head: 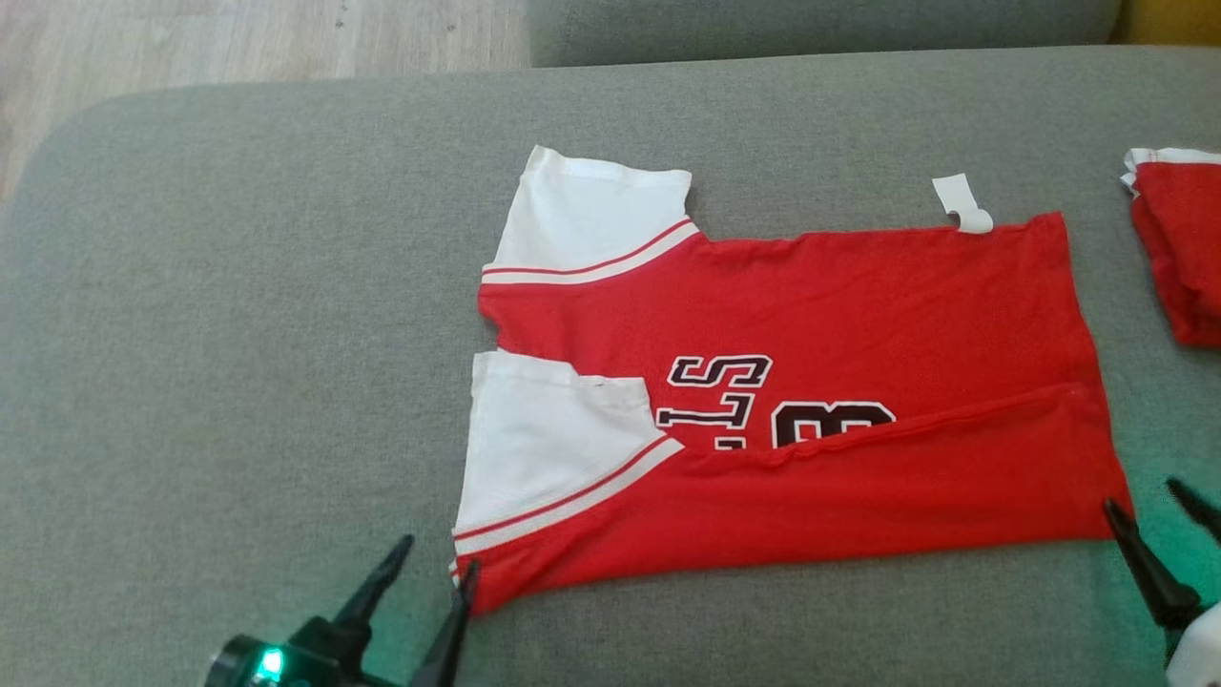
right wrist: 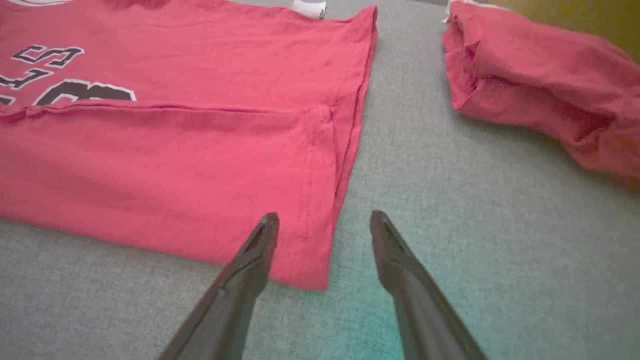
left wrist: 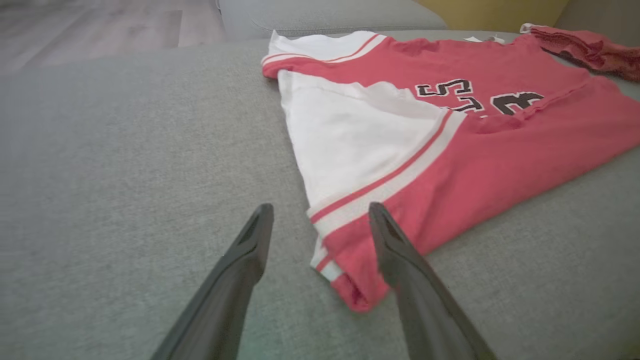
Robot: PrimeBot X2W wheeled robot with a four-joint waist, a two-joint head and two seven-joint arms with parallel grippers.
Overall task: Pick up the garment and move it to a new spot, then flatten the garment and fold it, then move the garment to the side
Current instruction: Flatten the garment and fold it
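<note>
L gripper (head: 439, 555) spread, empty, fingers astride the sleeve-end corner of garment (head: 811, 286). Garment lies flat mid-cushion (head: 238, 334), near long edge folded up over the print, so 1st fold looks done. R gripper (head: 1142, 494) spread, empty, at hem corner. Left: more folds, then move aside, prob. toward folded red piece (head: 1183, 248).
</note>
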